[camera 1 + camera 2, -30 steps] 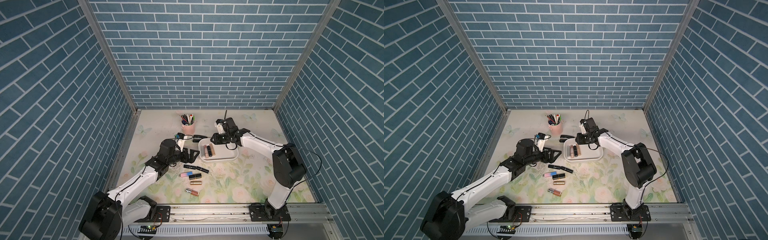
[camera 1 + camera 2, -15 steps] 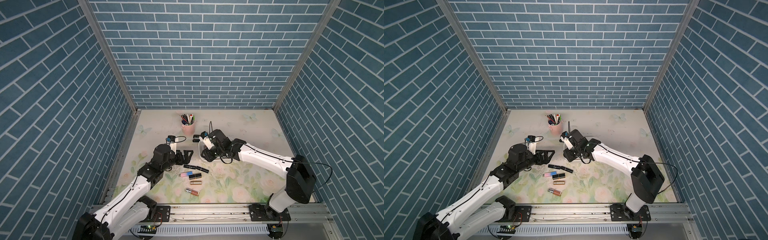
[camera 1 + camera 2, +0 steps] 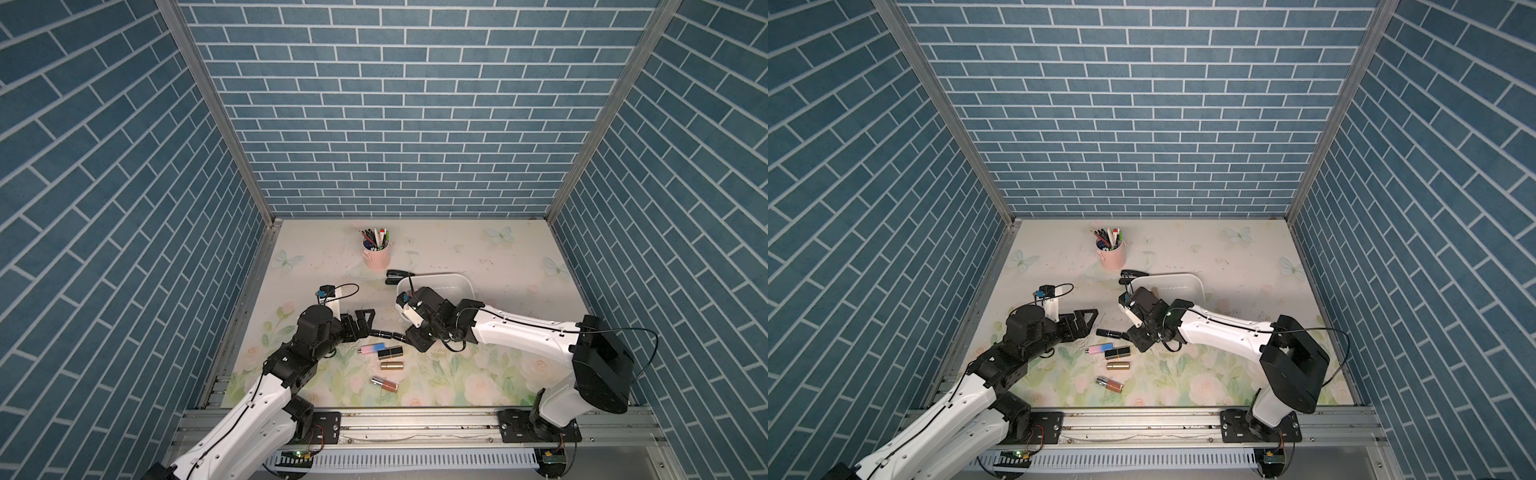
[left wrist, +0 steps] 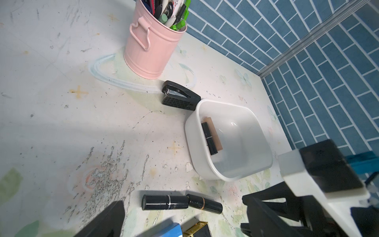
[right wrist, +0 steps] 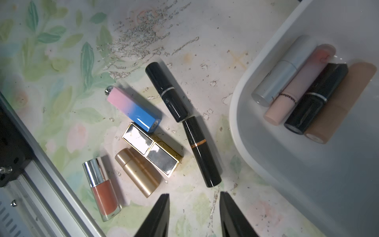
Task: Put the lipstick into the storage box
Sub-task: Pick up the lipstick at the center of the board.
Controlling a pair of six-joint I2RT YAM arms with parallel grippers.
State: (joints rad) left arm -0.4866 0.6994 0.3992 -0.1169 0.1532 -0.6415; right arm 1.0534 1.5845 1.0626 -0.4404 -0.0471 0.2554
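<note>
Task judged approx. four of ten done. In the storage box (image 5: 238,115), a shallow glossy white plastic tray w/ rounded corners at centre-right of the bench (image 5: 61,61), four lipsticks (image 4: 209,139) are packed side by side: silver-blue tube (image 5: 281,76), pale pink tube (image 5: 295,88), black tube (image 5: 315,98), matte tan tube (image 5: 344,102). Six are not yet in, lying on the scuffed floral bench just near-left of the box:
- banded black tube (image 5: 166,90), touched end to end by a slim copper-banded tube (image 5: 201,151)
- pink-blue square stick (image 5: 133,108)
- mirrored gold-edged case (image 5: 151,147)
- matte gold cylinder (image 5: 137,170)
- gloss vial (image 5: 100,184)

The right tool (image 5: 194,194) is seen released & empty by the slim tube's end. The left tool (image 3: 362,325), spread wide, grasps nothing.
</note>
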